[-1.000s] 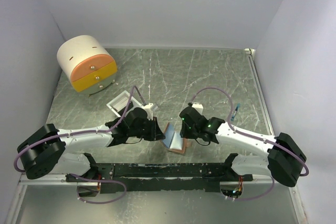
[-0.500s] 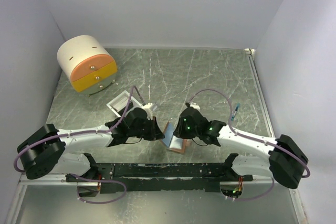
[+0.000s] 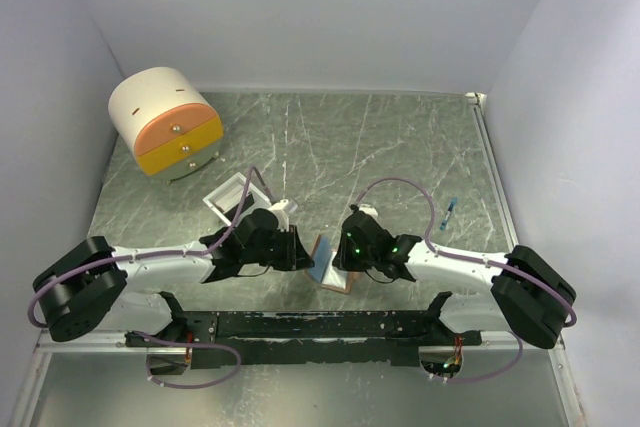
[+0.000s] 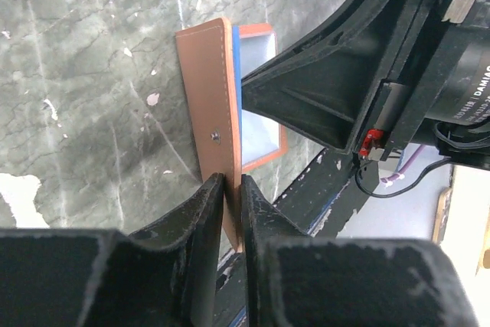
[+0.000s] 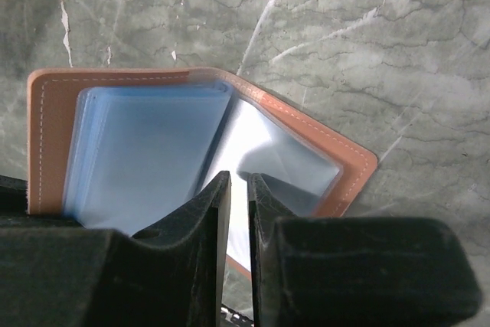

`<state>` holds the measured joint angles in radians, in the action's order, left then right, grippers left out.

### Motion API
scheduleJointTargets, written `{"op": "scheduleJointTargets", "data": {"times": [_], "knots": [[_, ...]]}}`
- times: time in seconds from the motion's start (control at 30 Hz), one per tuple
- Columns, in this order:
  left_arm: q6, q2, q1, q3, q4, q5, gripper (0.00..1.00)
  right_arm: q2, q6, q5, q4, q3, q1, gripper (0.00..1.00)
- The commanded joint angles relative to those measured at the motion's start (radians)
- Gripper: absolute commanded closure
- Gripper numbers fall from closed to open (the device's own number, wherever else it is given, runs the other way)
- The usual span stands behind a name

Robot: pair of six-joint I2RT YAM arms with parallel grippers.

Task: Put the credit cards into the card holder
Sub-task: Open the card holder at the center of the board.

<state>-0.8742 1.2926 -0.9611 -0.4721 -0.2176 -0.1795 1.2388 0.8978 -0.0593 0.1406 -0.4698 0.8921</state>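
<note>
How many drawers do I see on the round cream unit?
3, all on the front of the round unit: the orange drawer above, the yellow drawer in the middle, the pale green drawer below. Its back is hidden.

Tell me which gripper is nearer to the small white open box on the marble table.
Left. The left gripper sits just right of and in front of the small white open box, at the salmon-brown folding card holder; the right gripper is farther right, across that holder.

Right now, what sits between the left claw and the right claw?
The open card holder fills the gap, and the left claw straddles its salmon-brown edge. This is clearest in the left wrist view.
</note>
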Motion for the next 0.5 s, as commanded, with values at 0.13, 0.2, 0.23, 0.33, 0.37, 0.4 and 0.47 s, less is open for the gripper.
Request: {"op": "scheduleJointTargets", "data": {"times": [0.13, 0.2, 0.23, 0.33, 0.37, 0.4, 0.47], "knots": [[-0.016, 0.017, -0.008, 0.026, -0.149, -0.084, 0.83, 0.003, -0.019, -0.01, -0.043, 0.021, 0.004, 0.85], [-0.017, 0.023, -0.008, 0.029, -0.152, -0.086, 0.85, 0.008, -0.019, -0.008, -0.049, 0.023, 0.003, 0.86], [-0.018, 0.025, -0.008, 0.03, -0.158, -0.088, 0.86, 0.008, -0.019, -0.009, -0.052, 0.024, 0.004, 0.86], [-0.022, 0.031, -0.008, 0.04, -0.189, -0.108, 0.86, 0.013, -0.02, -0.008, -0.057, 0.025, 0.003, 0.86], [-0.023, 0.031, -0.008, 0.043, -0.201, -0.115, 0.86, 0.013, -0.021, -0.008, -0.059, 0.026, 0.002, 0.86], [-0.022, 0.031, -0.008, 0.047, -0.213, -0.121, 0.85, 0.015, -0.022, -0.008, -0.061, 0.027, 0.004, 0.86], [-0.023, 0.028, -0.008, 0.05, -0.229, -0.126, 0.82, 0.018, -0.023, -0.008, -0.063, 0.028, 0.003, 0.86]]}}
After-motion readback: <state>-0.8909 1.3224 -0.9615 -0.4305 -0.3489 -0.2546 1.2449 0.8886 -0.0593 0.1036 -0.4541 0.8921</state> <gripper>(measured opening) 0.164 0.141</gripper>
